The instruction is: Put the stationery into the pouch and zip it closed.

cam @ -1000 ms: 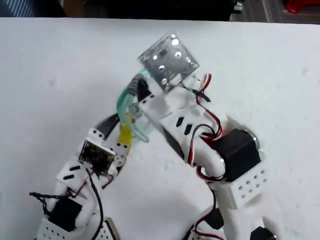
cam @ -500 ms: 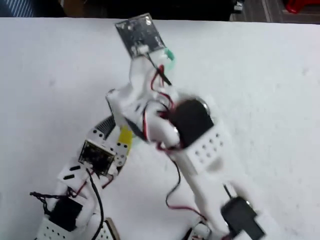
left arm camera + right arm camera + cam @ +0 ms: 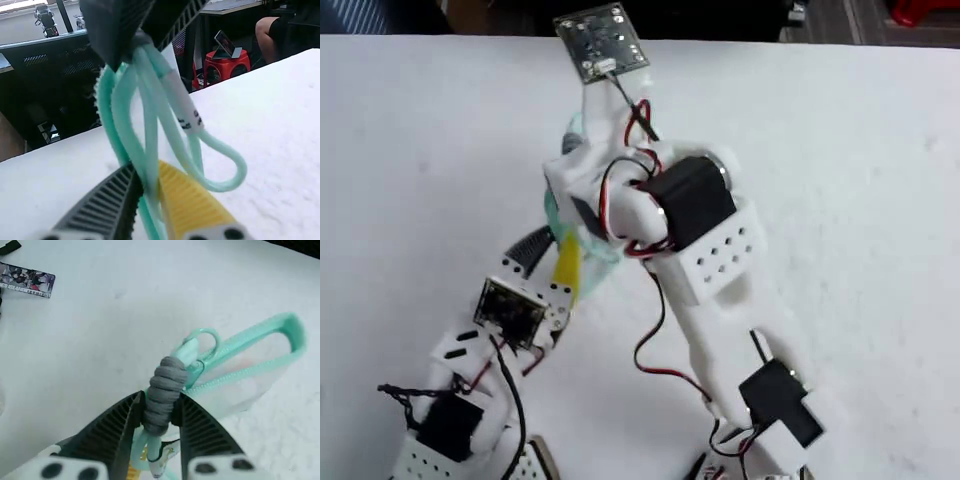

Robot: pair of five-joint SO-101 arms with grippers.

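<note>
The mint-green pouch [image 3: 242, 357] with a see-through side lies on the white table, partly under the right arm [image 3: 705, 225] in the high view. My right gripper [image 3: 161, 401] is shut on the grey knotted zipper pull [image 3: 165, 377] at the pouch's zipper. My left gripper [image 3: 150, 176], with one black and one yellow finger [image 3: 192, 207], is shut on the pouch's mint edge [image 3: 127, 107] and holds it. In the left wrist view the right gripper [image 3: 142, 32] hangs just above the pouch's loops. In the high view the left gripper [image 3: 552, 253] sits at the pouch's near end [image 3: 554, 212].
A small printed card [image 3: 27, 277] lies on the table away from the pouch. The white table [image 3: 840, 150] has free room to the right and left of the arms. Its far edge runs close behind the right arm's wrist camera [image 3: 602, 40].
The right arm has swung left and toward the table's far edge, carrying the zipper pull along the pouch. The left arm has kept still, holding the pouch.
</note>
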